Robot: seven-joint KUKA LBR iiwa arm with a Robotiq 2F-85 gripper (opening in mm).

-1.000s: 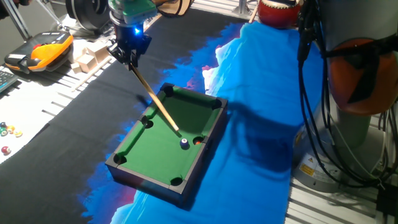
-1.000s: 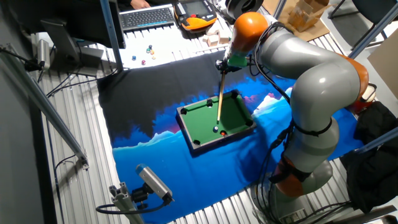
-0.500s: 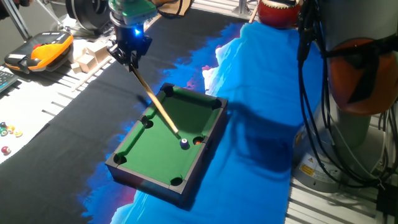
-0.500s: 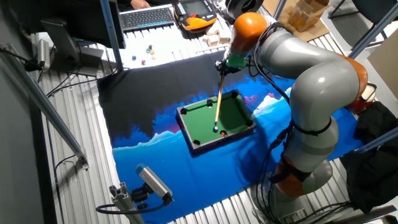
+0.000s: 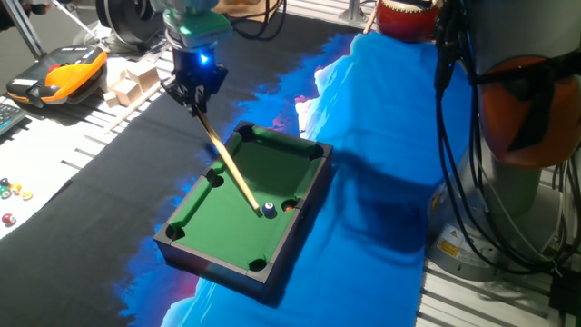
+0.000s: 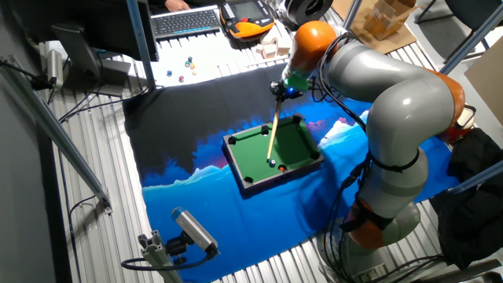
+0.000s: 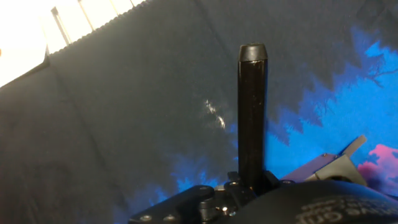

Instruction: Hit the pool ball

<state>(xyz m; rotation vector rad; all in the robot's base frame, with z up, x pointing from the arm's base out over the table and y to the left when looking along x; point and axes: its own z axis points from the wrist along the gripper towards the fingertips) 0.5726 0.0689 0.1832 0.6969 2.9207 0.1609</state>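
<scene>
A small pool table (image 5: pixel 231 186) with green felt and a dark frame lies on the black-and-blue cloth; it also shows in the other fixed view (image 6: pixel 255 145). The pool ball (image 5: pixel 270 211), tiny and black with a white spot, sits near a side pocket and also shows in the other fixed view (image 6: pixel 273 163). An orange-red ball (image 5: pixel 289 206) lies in that pocket. My gripper (image 5: pixel 194 88) is shut on a wooden cue stick (image 5: pixel 227 154) that slants down over the felt, its tip right beside the pool ball. The hand view shows the cue's black butt (image 7: pixel 252 106).
Small coloured balls (image 5: pixel 11 191) lie on the table at the left. Wooden blocks (image 5: pixel 127 82) and an orange-black device (image 5: pixel 59 73) stand behind the gripper. A keyboard (image 6: pixel 185 20) lies at the back. The robot's base and cables (image 5: pixel 508 136) fill the right side.
My gripper has moved toward the pool table, and the cue tip has slid across the felt to the pool ball. The pool ball has not visibly moved.
</scene>
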